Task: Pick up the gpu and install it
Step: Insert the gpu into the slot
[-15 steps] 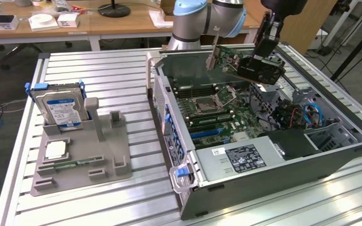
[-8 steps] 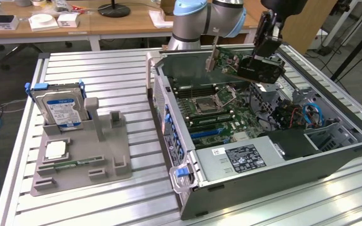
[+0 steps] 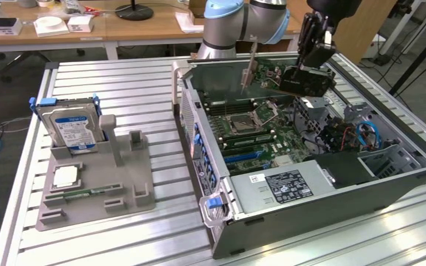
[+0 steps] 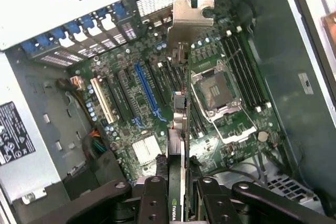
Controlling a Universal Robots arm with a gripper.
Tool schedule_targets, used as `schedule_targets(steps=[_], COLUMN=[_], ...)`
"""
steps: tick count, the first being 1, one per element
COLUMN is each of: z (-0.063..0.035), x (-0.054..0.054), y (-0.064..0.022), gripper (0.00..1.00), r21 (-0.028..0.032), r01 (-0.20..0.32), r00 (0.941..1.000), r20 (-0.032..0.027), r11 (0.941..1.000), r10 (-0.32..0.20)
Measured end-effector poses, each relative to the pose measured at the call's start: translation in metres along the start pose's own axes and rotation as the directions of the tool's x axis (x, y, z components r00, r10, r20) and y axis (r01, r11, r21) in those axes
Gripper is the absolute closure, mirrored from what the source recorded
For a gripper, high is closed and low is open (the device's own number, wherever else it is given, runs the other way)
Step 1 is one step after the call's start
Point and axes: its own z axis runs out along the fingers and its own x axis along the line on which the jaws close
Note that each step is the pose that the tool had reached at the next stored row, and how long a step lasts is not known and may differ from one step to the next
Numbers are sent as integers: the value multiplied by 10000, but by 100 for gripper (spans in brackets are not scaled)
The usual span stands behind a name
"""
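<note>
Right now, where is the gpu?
In the exterior view the gpu is gripped in the hand, in the air over the far end of the open computer case, above the motherboard, on the exterior view's right.

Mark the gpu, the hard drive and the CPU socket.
gpu (image 3: 302,82), exterior view, on its black cooler.
hard drive (image 3: 70,128), exterior view, on the blue-white label.
CPU socket (image 4: 217,94), wrist view, on the middle of its metal frame.
</note>
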Motion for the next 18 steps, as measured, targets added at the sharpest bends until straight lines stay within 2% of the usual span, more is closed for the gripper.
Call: schedule_targets(steps=[5,9,14,18], z=[0,0,0,0], x=[0,0,0,0], y=[0,0,0,0], gripper=[74,74,74,74], r21=[-9,-17,-28,-37], r01=[628,1126,1714,2180], r00=[9980,9936,9852,9759], r20=[-19,-34,-51,-64], r11=[9980,9936,9852,9759], r10=[-628,-1127,-1714,-2180])
